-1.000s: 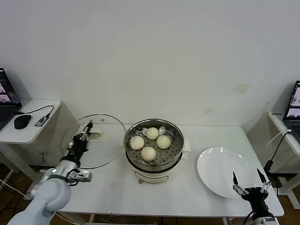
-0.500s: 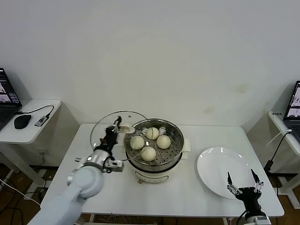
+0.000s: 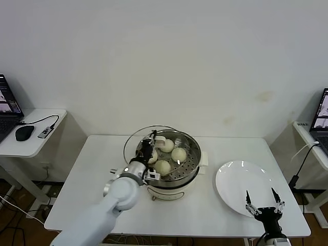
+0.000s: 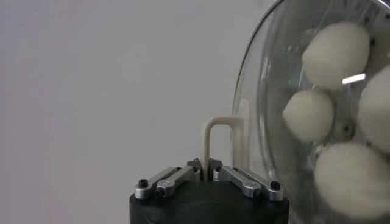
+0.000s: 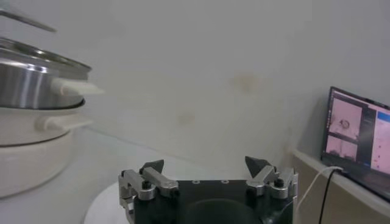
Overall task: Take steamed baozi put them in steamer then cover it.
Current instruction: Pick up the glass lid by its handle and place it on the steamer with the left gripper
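head view, left pincer (image 3: 149, 148) gripping cover (image 3: 134, 142), above steamer (image 3: 192, 169)

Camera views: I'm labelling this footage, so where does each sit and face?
Head: above, looking down at the table, steamer, both arms.
Left wrist: behind the left gripper, facing the cover it grips, baozi behind the glass.
Right wrist: behind the open right gripper, facing the wall.
Shared: the steamer.
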`<state>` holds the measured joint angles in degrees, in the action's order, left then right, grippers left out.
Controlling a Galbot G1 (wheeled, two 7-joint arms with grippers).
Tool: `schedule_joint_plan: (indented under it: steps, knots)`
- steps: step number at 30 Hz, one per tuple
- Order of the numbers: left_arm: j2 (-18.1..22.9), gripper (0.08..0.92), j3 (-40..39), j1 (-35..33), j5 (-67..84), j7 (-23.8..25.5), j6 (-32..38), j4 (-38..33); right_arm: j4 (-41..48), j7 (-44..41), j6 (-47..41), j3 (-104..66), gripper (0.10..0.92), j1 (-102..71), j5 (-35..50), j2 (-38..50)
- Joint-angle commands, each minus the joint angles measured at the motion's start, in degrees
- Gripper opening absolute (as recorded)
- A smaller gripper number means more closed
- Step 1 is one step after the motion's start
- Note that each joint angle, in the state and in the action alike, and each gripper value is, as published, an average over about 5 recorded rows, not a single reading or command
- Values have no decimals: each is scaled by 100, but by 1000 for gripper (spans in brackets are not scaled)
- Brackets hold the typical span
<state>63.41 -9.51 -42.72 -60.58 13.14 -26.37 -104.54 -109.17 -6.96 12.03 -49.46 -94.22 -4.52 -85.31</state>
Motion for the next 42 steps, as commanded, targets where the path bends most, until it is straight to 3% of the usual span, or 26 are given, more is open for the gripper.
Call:
schedule_joint_plan:
  steps: [1, 16, 36, 42]
  knots:
    - [555, 140, -359, 224, -281, 70, -58, 476, 46, 10, 21, 19, 823, 7, -50, -38]
    - [770, 140, -360, 142, -681, 1, 52, 666, 78, 20, 52, 29, 823, 19, -53, -34]
    - [736, 143, -229, -20, -437, -95, 77, 529, 114, 8, 87, 57, 823, 5, -73, -11]
    - [622, 265, -153, -188, -321, -108, 81, 137, 133, 7, 98, 80, 823, 8, -93, -15]
